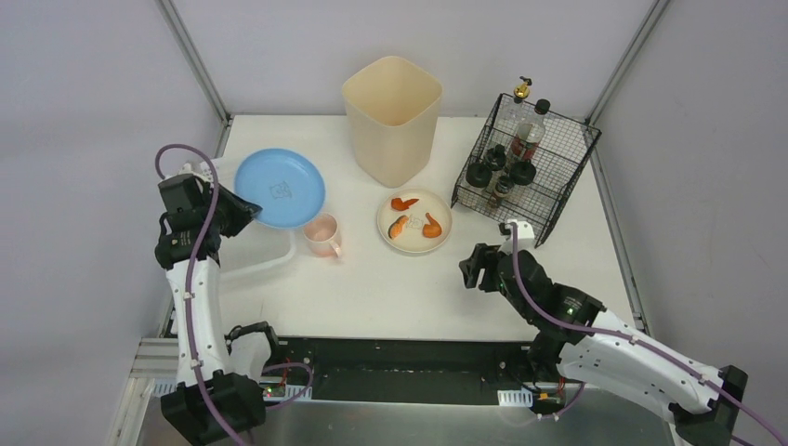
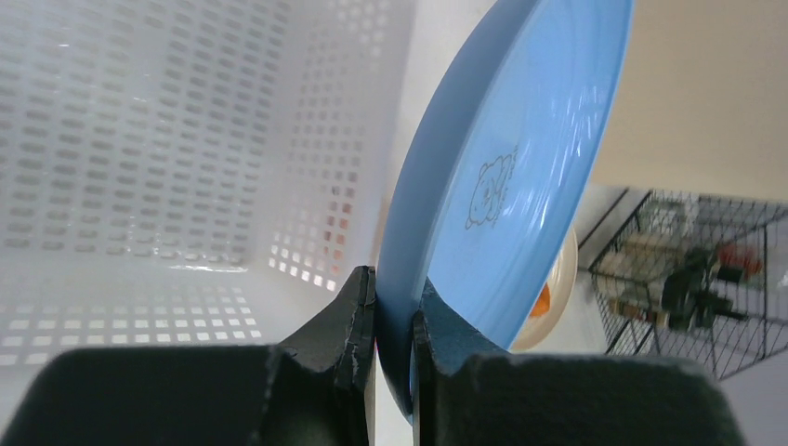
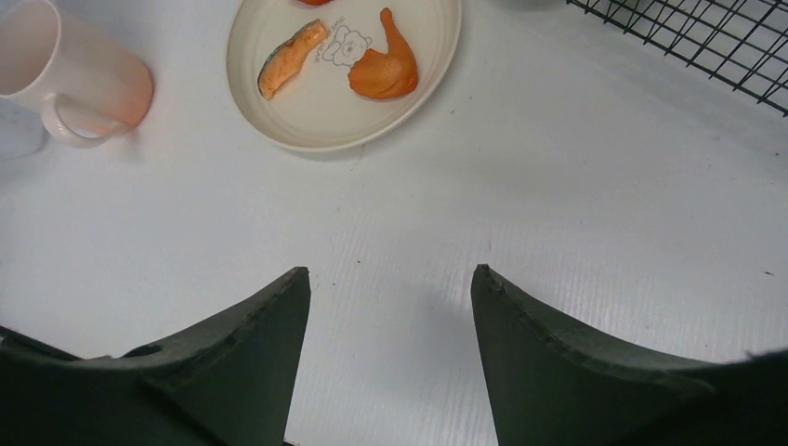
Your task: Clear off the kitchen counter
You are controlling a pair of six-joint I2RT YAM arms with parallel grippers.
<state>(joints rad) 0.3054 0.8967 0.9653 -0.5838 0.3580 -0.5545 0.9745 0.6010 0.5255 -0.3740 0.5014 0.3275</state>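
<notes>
Kitchen counter (image 1: pixel 400 288) is the big white top under my two claws. My left claw (image 2: pixel 392 295) is clenched tight on the rim of a blue plate (image 2: pixel 502 186). It holds the plate tilted in the air near the left edge of the table, just beside the white basket (image 2: pixel 139 139). My right claw (image 3: pixel 388 274) is released, fingers wide apart, over bare counter near the front edge. Past it, mid-table, sits a cream plate (image 3: pixel 344 84) with orange food bits. A pink mug (image 3: pixel 84 84) is just left of it. A tall bin (image 1: pixel 390 116) stands at the back edge. A black wire rack (image 1: pixel 525 167) with bottles is in the back right corner.
</notes>
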